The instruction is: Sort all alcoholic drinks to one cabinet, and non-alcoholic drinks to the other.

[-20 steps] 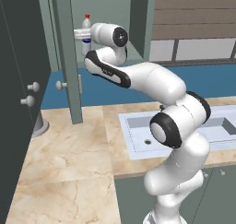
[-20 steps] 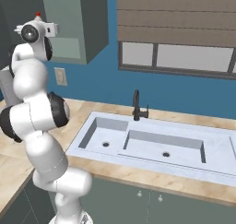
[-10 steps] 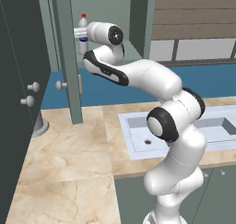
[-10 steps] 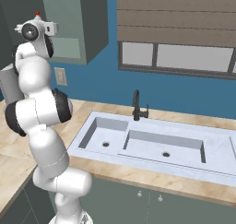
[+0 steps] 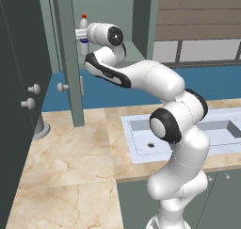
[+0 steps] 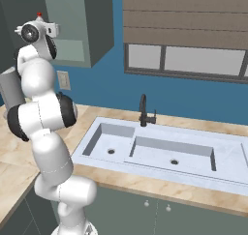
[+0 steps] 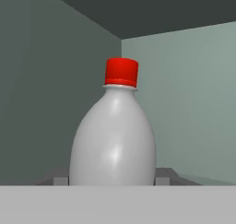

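A white plastic bottle (image 7: 113, 140) with a red cap stands upright inside the open upper cabinet, close to its back corner. My gripper (image 7: 111, 179) is shut on the bottle's middle, one fingertip (image 7: 61, 179) showing on each side. In the left base view the bottle (image 5: 84, 25) pokes out past the white hand, high up inside the cabinet (image 5: 108, 6). From the right base camera, its red cap (image 6: 39, 14) shows just above the hand (image 6: 36, 32). The alcoholic drinks are out of view.
An open cabinet door (image 5: 66, 58) stands edge-on just left of the hand, and a dark door (image 5: 19, 82) with knobs lies further left. Below are the marble counter (image 5: 70, 152), the sink (image 6: 145, 147), a black faucet (image 6: 143, 110) and a grey cylinder (image 5: 40, 126).
The hand has edged slightly left with the bottle still gripped. The elbow and forearm have swung a little; the bottle stays upright.
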